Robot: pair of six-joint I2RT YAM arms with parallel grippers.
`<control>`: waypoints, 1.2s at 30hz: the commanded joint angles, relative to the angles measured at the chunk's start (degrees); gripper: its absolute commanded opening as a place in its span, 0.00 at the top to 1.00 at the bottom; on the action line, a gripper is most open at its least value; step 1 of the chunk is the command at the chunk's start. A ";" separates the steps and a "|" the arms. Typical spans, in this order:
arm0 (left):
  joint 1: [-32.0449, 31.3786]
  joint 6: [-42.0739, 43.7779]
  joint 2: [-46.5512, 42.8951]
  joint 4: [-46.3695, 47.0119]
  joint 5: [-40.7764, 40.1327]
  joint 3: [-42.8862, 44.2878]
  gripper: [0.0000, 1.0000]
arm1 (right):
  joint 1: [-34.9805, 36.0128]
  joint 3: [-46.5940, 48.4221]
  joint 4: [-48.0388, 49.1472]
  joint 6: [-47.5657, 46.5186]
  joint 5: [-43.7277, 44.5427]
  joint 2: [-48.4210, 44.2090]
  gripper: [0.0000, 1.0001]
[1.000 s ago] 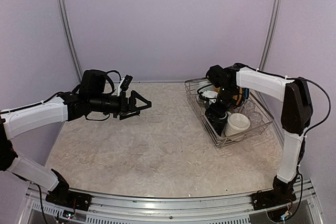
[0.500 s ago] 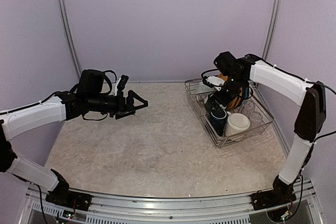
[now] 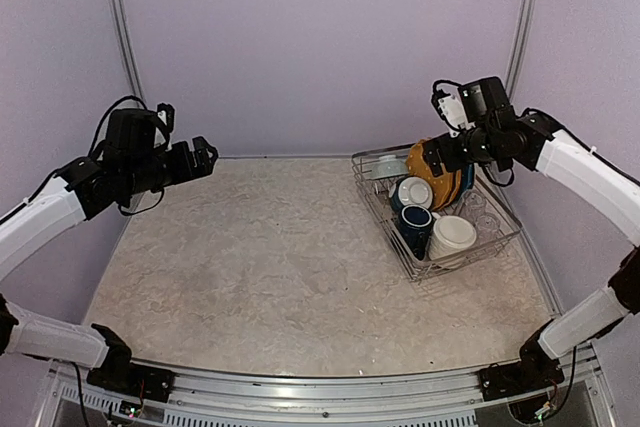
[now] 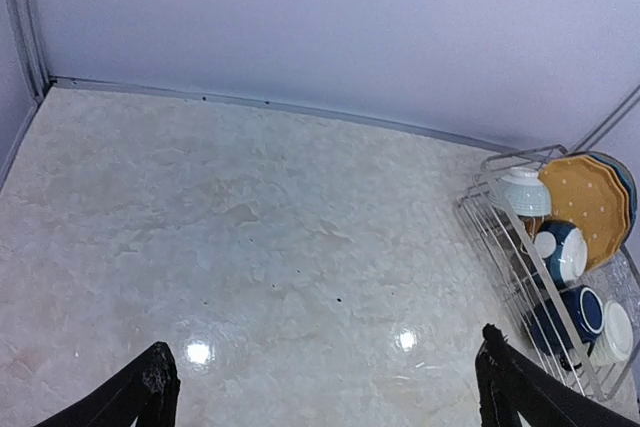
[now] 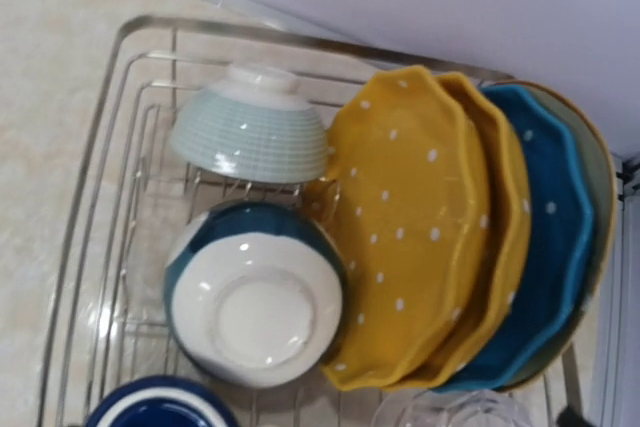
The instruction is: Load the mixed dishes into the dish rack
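A rack (image 4: pixel 508 265) at the table's (image 4: pixel 250 227) right edge holds a yellow plate (image 4: pixel 585 202) and mugs (image 4: pixel 565 315), the gripper (image 4: pixel 325 342) spread wide.

1. Cut off at bottom edge, right wrist view: dark blue mug (image 5: pixel 160 405), clear glass (image 5: pixel 450 412).
2. Mostly hidden behind yellow plate (image 5: pixel 410 227): blue plate (image 5: pixel 545 237).
3. Only tips showing, rest cropped: left gripper (image 4: pixel 325 342) fingers (image 4: pixel 155 385).
4. Too small and dark in top view to read jaws: right gripper (image 3: pixel 430 159).
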 commanded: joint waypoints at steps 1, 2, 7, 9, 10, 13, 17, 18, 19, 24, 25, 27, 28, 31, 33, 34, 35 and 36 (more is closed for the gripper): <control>2.67 3.92 -2.39 3.19 -7.98 -0.65 0.01 | -0.47 -9.26 14.22 2.17 3.62 -7.97 0.00; 3.36 4.94 -2.86 4.37 -6.30 -1.02 0.01 | -0.55 -11.43 17.98 2.83 4.53 -10.37 0.00; 3.66 7.94 -5.29 7.88 -4.98 -2.80 0.01 | -0.59 -20.15 26.43 3.28 8.16 -20.65 0.00; 3.65 7.77 -6.11 8.74 -6.11 -4.28 0.01 | -0.59 -23.28 28.69 2.16 8.58 -23.98 0.00; 3.65 7.72 -6.65 8.86 -6.73 -4.92 0.01 | -0.59 -24.44 29.52 1.76 8.76 -25.32 0.00; 3.56 7.79 -7.33 8.01 -8.57 -5.74 0.01 | -0.63 -26.30 30.38 1.21 9.24 -27.83 0.00; 3.56 8.41 -8.01 6.96 -10.97 -5.64 0.01 | -0.67 -27.74 29.99 1.37 10.05 -29.22 0.00; 3.52 8.41 -8.17 6.94 -11.30 -5.61 0.01 | -0.65 -28.14 30.12 1.36 9.96 -29.41 0.00; 3.52 8.34 -8.31 6.94 -11.58 -5.63 0.01 | -0.65 -28.51 30.22 1.38 9.88 -29.53 0.00; 3.57 7.90 -9.08 6.94 -12.55 -5.80 0.01 | -0.64 -28.77 30.36 1.13 9.29 -28.82 0.00; 3.56 7.89 -9.12 6.90 -12.59 -5.72 0.01 | -0.68 -28.69 30.32 1.17 9.28 -28.57 0.00; 3.57 7.89 -9.00 6.73 -12.53 -5.68 0.01 | -0.65 -28.50 30.24 0.96 9.11 -28.12 0.00; 3.57 7.81 -8.97 6.64 -12.52 -5.64 0.01 | -0.65 -28.34 30.23 0.88 9.14 -27.92 0.00; 3.56 7.71 -8.95 6.59 -12.17 -5.55 0.01 | -0.67 -28.32 30.36 0.85 9.04 -27.87 0.00; 3.55 7.63 -8.95 6.59 -11.63 -5.55 0.01 | -0.64 -28.52 30.57 0.88 8.99 -27.97 0.00; 3.57 7.62 -8.83 6.59 -11.49 -5.55 0.01 | -0.67 -28.58 30.66 0.93 8.97 -27.96 0.00; 3.57 7.55 -8.79 6.59 -11.47 -5.50 0.01 | -0.60 -28.63 30.67 1.02 8.92 -28.03 0.00; 3.57 7.54 -8.71 6.58 -11.39 -5.50 0.01 | -0.60 -28.72 30.67 1.12 8.83 -28.07 0.00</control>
